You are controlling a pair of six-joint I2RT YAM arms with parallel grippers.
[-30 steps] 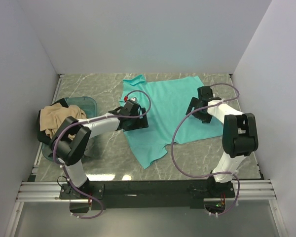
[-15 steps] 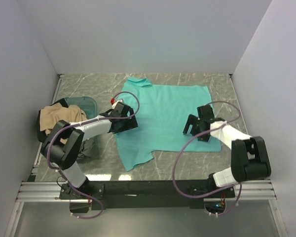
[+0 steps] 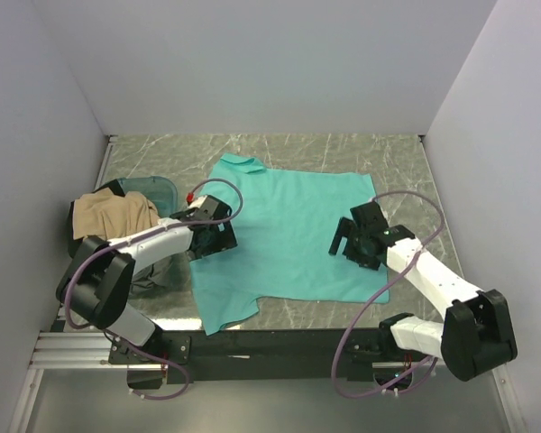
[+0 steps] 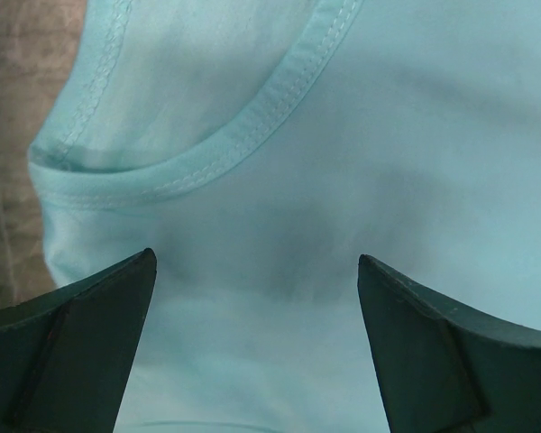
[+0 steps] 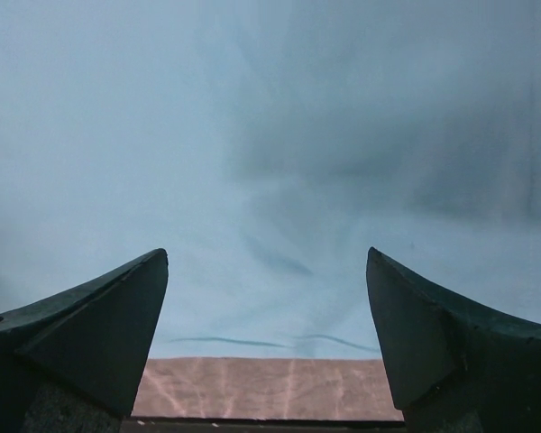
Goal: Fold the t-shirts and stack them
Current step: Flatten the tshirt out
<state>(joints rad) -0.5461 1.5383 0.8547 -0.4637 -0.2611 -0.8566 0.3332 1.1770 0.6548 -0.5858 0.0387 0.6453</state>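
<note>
A teal t-shirt lies spread flat on the marble table, its neck to the left and its hem to the right. My left gripper hovers open over the shirt's left part. In the left wrist view the neckline seam curves just beyond the open left gripper, with nothing between its fingers. My right gripper stands open over the shirt's right part. In the right wrist view, plain teal cloth fills the gap of the right gripper. A tan t-shirt lies bunched on dark cloth at the left.
A translucent bluish tub stands at the left, partly under the tan shirt. Grey walls close in the table on three sides. Bare marble shows behind the shirt, and a strip of table shows below the cloth's edge in the right wrist view.
The teal shirt has slid toward the near left and now lies flatter. Both grippers have moved nearer the front edge, the left one also further left.
</note>
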